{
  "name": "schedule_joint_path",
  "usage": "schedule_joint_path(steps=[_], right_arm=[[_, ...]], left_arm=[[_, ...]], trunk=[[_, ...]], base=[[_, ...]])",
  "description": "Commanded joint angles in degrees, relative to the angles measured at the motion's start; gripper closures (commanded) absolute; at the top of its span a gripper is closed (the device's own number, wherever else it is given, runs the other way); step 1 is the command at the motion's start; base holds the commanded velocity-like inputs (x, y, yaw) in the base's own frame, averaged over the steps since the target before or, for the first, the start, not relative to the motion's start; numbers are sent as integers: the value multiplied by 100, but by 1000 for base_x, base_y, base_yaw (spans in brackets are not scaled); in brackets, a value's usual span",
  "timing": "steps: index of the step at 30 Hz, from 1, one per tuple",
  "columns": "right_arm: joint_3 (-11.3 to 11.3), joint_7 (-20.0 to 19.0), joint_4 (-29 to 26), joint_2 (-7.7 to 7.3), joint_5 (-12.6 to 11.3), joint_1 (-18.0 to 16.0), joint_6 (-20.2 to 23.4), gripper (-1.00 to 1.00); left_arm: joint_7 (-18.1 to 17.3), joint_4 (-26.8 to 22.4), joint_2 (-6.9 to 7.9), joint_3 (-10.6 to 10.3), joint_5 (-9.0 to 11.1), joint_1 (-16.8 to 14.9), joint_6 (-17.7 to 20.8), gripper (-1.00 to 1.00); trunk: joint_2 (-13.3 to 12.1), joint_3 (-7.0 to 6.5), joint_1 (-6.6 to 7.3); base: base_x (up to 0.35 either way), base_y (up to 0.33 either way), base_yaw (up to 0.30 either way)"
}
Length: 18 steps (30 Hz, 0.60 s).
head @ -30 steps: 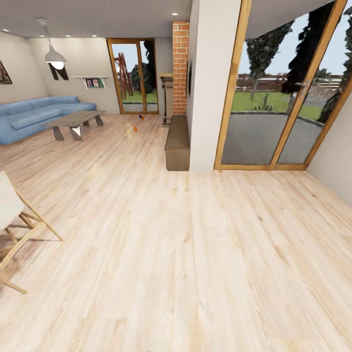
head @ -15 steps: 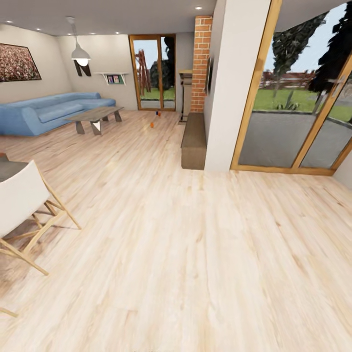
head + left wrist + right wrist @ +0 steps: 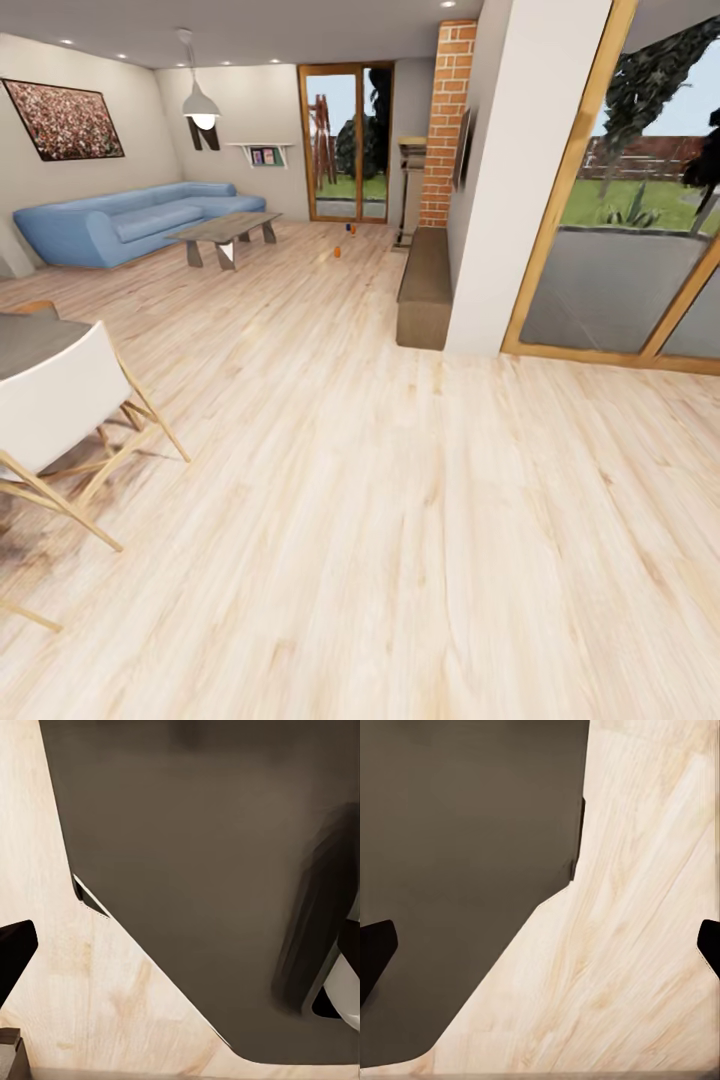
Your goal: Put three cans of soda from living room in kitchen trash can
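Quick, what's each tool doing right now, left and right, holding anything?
Left tool: open, holding nothing; one dark fingertip shows at each side edge of the frame.
Right tool: open, holding nothing; fingertips wide apart over a dark surface and bare wood floor.

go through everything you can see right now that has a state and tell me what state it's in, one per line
Soda cans: on the far floor, too small to tell upright or tipped.
Pendant lamp: lit.
Glass doors: look closed.
Folding chair: unfolded, standing.
Right gripper: open, holding nothing.
Left gripper: open, holding nothing.
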<state>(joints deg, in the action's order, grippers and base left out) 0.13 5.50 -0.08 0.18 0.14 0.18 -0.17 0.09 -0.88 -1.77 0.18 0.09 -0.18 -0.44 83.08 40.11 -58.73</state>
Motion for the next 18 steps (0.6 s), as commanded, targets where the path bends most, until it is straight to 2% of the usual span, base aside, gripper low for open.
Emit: schedule_joint_path(steps=[1,18], right_arm=[[-1,-1,0,-2,-3,0,0,-100],[-21,2,8,15,-23,0,6,-100]], left_arm=[[0,0,-1,0,0,0,0,-100],[0,0,-7,-2,0,0,1,-100]], trunk=[[0,1,0],[0,4,0]], base=[[316,0,38],[339,0,12]])
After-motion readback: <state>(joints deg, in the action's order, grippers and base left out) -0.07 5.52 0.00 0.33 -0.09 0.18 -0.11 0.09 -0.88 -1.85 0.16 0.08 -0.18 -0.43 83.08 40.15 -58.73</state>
